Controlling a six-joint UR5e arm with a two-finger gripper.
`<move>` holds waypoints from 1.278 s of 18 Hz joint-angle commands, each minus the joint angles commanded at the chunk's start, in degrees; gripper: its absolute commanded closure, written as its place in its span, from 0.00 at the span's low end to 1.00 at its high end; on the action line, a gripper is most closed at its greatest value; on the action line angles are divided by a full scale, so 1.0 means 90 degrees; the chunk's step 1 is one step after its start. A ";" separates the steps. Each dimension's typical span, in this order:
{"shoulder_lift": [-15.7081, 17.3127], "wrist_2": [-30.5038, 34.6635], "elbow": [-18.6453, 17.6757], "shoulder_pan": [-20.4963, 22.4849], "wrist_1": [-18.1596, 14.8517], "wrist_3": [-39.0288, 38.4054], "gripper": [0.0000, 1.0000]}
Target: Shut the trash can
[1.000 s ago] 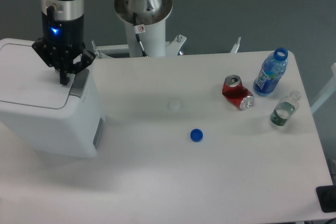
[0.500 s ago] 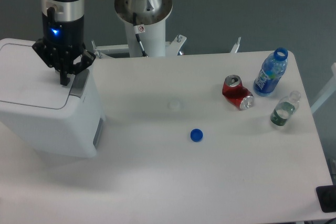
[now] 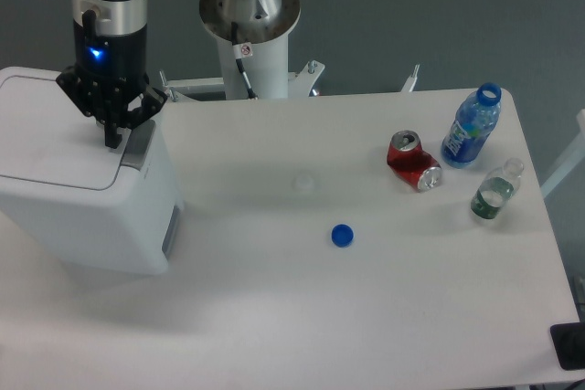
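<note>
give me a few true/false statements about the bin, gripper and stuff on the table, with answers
1. The trash can lid lies flat. True.
2. The gripper hangs over the blue cap. False: it is at the lid's right edge, near the grey latch strip.
3. The red soda can stands upright. False: it lies crushed on its side.
4. The blue bottle has no cap on. True.
5. The small clear bottle is inside the trash can. False: it is on the table.
</note>
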 joint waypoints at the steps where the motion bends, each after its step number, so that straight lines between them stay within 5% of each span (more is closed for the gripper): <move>1: 0.0010 -0.0010 0.0000 0.0000 0.0000 0.0000 1.00; 4: 0.0020 -0.0010 0.0058 0.0010 0.0000 0.0000 0.99; 14: 0.0049 0.0010 0.0205 0.1405 0.0020 0.0497 0.19; 18: -0.0078 0.0029 0.0147 0.2107 0.0000 0.0947 0.01; 23: -0.0516 0.0049 0.0156 0.2860 0.0029 0.1551 0.00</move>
